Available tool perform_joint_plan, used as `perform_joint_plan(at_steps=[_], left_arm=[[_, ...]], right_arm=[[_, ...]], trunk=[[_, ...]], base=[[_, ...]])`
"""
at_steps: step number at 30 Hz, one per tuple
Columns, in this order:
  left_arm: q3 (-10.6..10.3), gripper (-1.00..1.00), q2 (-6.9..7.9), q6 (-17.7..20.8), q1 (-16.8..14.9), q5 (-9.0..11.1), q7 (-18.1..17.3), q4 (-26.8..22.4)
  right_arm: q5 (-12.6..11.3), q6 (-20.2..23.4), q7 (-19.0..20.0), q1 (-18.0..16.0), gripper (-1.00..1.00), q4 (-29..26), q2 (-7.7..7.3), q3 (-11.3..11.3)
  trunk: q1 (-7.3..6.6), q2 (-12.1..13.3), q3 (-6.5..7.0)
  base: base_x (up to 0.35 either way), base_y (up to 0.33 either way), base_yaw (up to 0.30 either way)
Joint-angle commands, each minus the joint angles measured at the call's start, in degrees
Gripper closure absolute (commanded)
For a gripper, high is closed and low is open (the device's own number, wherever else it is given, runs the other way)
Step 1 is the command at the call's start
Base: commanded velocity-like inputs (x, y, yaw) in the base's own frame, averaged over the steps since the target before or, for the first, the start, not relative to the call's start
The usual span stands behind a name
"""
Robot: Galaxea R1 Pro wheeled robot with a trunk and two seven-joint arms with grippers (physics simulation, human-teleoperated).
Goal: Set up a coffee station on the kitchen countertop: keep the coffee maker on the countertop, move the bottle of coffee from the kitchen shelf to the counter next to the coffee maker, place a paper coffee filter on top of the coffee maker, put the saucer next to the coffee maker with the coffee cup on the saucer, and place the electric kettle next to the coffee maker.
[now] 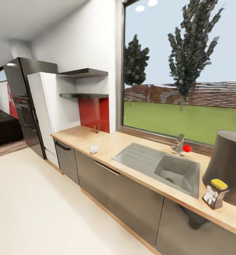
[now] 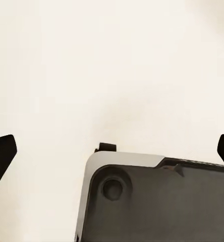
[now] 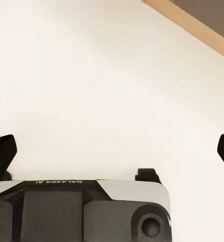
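Near the kitchen countertop front edge, the bottle of coffee is stood just beside the coffee maker. The left gripper and right gripper are held spread wide, empty, over bare floor.

Wood-grain kitchen countertop, matt coffee maker, seemingly glossy cabinet fronts

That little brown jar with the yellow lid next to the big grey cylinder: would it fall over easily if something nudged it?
Probably, somewhat. The bottle of coffee is taller than it is wide and already looks slightly tilted, so a nudge near its lid might tip it. It stands close to the countertop front edge, so it could fall off. Beside the coffee maker it looks small and likely light.
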Motion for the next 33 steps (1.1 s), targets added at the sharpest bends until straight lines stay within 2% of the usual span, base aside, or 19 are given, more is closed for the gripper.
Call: perform_joint_plan(at_steps=[1,7,11,33], left_arm=[[-0.4,-1.0,0.03,-0.2,0.0,0.6,-0.2,0.1],[-0.4,-1.0,0.03,-0.2,0.0,0.6,-0.2,0.1],[-0.4,-1.0,-0.05,-0.2,0.0,0.6,-0.2,0.1],[-0.4,-1.0,-0.06,-0.2,0.0,0.6,-0.2,0.3]], right_arm=[[-0.6,0.1,-0.1,0.0,-1.0,0.0,0.01,0.5],[-0.4,0.0,0.2,0.0,-1.0,0.0,-0.47,0.5],[-0.2,0.0,0.2,0.0,-1.0,0.1,-1.71,0.7],[-0.2,0.0,0.3,0.1,-1.0,0.1,-1.84,0.7]], trunk=[[0.04,0.0,-0.02],[0.04,0.0,-0.02],[0.04,0.0,-0.02],[0.04,0.0,-0.02]], base=[[0.247,0.251,0.139],[0.251,0.247,0.043],[0.253,0.246,0.005],[0.245,0.249,0.0]])
